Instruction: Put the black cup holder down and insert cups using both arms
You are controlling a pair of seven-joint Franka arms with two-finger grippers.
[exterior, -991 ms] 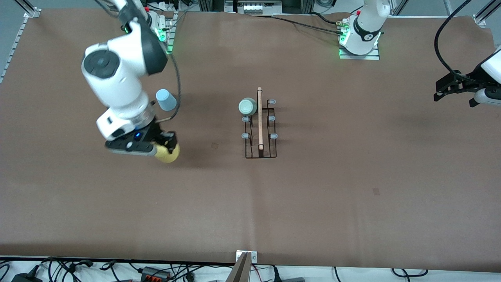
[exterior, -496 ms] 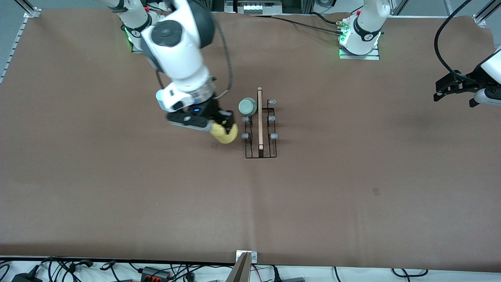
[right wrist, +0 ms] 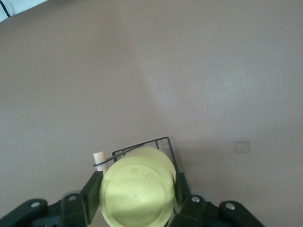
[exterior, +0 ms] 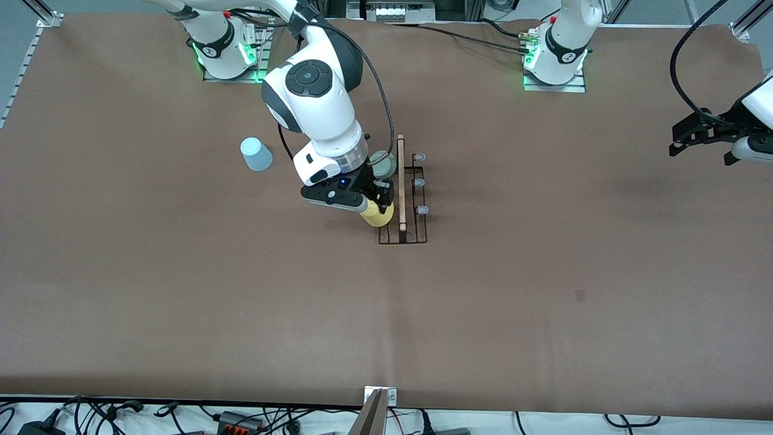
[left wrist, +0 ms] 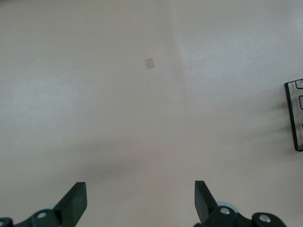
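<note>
Mid-desk, the right gripper (exterior: 378, 204) is hanging over the black cup holder (exterior: 403, 199), at its end nearer the front camera, fingers clamping the yellow cup (exterior: 378, 214). The pale green cup (exterior: 383, 163) is sitting on a peg at the rack's end nearest the bases. The light blue cup (exterior: 256, 154) is standing on the brown desk (exterior: 543, 290) toward the right arm's end. The left gripper (exterior: 700, 138) is waiting over the desk's edge, fingers spread apart. No legible writing is showing.

The right gripper (exterior: 375, 202) and yellow cup (exterior: 378, 215) hide the rack (exterior: 403, 232) pegs beneath them. The green cup (exterior: 382, 162) is partly covered at 9 o'clock. The left arm (exterior: 746, 130) is cut off at the frame edge.
</note>
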